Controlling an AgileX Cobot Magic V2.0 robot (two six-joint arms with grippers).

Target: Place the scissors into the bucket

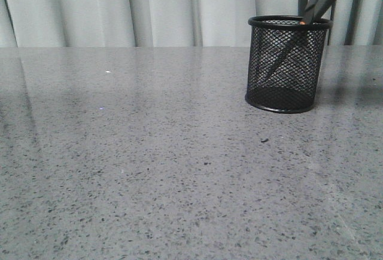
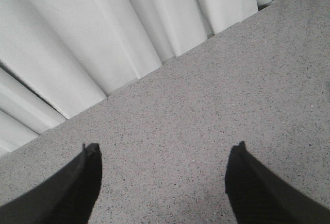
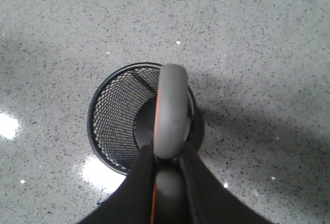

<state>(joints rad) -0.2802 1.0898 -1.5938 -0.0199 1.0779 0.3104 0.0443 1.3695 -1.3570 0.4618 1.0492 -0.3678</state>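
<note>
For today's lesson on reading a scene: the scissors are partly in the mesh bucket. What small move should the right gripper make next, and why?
Probably open the right gripper and let go. The scissors already lean blades-down inside the bucket, handles above the rim, with the fingers closed on a handle loop. The left gripper is open over the bare table.

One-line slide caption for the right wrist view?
Right claw shut on the scissors, holding them handle-up over the open mesh bucket on the speckled table.
</note>
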